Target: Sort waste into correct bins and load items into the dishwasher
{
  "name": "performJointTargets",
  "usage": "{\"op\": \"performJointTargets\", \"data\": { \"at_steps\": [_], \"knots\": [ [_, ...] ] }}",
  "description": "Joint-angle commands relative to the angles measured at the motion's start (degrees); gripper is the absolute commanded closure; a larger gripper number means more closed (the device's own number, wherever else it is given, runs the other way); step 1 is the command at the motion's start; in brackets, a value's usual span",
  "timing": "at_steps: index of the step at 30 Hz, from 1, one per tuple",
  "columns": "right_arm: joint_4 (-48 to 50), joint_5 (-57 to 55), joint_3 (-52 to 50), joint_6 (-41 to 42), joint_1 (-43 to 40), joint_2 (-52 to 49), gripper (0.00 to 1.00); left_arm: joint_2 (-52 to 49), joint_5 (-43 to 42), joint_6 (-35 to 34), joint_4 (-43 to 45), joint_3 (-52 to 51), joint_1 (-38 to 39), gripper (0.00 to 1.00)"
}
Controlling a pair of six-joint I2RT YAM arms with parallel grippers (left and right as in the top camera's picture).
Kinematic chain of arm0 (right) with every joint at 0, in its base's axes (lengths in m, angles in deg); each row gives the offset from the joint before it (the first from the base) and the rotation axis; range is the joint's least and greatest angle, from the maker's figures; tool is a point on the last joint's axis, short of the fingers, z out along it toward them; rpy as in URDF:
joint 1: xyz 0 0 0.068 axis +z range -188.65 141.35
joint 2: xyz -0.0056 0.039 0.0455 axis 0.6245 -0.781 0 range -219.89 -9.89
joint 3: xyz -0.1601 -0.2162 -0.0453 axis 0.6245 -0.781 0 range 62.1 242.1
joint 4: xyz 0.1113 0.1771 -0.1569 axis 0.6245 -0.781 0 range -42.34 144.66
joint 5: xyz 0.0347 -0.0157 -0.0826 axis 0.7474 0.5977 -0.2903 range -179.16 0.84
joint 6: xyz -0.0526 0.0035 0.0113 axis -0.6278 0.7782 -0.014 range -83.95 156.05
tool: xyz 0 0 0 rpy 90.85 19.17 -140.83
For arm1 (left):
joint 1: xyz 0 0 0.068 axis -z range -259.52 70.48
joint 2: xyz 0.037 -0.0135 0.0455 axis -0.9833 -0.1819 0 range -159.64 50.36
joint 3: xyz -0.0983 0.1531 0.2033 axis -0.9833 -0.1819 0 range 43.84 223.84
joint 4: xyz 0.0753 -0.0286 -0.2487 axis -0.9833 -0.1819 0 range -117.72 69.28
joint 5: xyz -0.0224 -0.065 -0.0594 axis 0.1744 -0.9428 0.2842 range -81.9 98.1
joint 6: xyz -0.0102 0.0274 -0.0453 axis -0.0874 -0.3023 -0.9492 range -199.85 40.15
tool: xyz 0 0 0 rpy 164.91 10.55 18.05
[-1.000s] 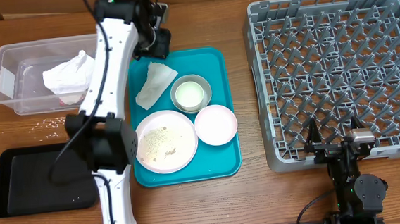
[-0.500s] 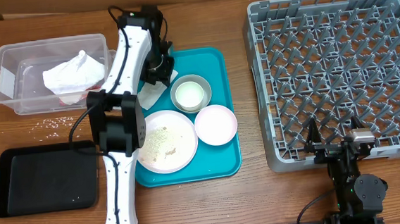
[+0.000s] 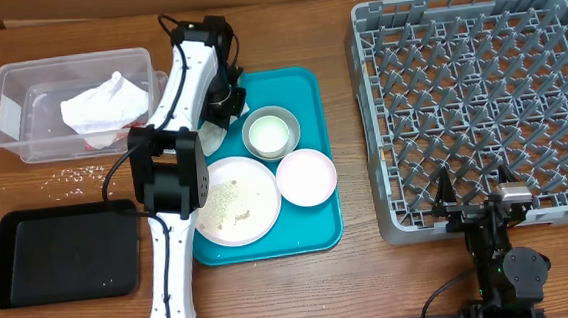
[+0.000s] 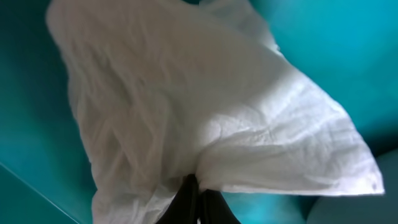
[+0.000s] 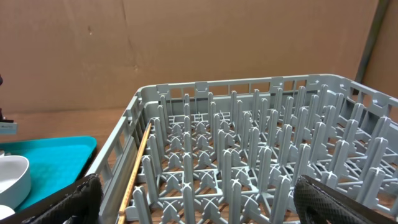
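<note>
The black tray (image 3: 65, 256) lies at the table's front-left corner. Behind it, by the left edge, stands the clear tub (image 3: 11, 93) with a crumpled napkin (image 3: 98, 104) inside. A reddish patch under that napkin may be the wrapper, though the tub wall blurs it. Rice crumbs (image 3: 78, 173) are scattered on the bare wood between the tub and the black tray.

The left arm reaches over the back-left corner of the teal tray (image 3: 317, 232). There the left gripper (image 3: 224, 105) is down on a second napkin (image 4: 205, 118). The left wrist view shows its dark fingertips (image 4: 186, 202) pressed together, with a fold of the paper pinched between them. The rest of the sheet spreads over the teal floor.

On the same tray, the plate (image 3: 237, 199), dusted with crumbs, sits at the front-left. The grey bowl (image 3: 271, 133) is behind it and the white bowl (image 3: 306, 176) just beside it on the right.

The dish rack (image 3: 479, 85) fills the table's right side. At its front edge the right gripper (image 3: 475, 198) has its fingers spread wide, holding nothing.
</note>
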Motion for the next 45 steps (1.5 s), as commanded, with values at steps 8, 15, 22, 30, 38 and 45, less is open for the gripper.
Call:
{"op": "performJointTargets", "data": {
  "at_steps": [8,15,22,30,38,45],
  "knots": [
    [0.37,-0.35,-0.59,-0.20,-0.13,0.46,0.00,3.65,1.97,-10.69,-1.95,11.69,-0.85,0.96],
    [0.37,-0.35,-0.59,-0.20,-0.13,0.46,0.00,12.96,11.65,-27.10,2.69,17.25,-6.51,0.96],
    [0.37,-0.35,-0.59,-0.20,-0.13,0.46,0.00,15.02,11.89,-37.48,1.97,16.94,-15.52,0.96],
    [0.37,-0.35,-0.59,-0.20,-0.13,0.46,0.00,14.03,9.92,-41.44,2.51,15.06,-23.65,0.96],
    [0.37,-0.35,-0.59,-0.20,-0.13,0.46,0.00,11.96,8.87,-41.40,2.89,15.02,-26.29,0.55],
    [0.37,-0.35,-0.57,-0.20,-0.13,0.46,0.00,12.11,8.76,-41.35,0.15,15.06,-26.34,0.33]
  ]
}}
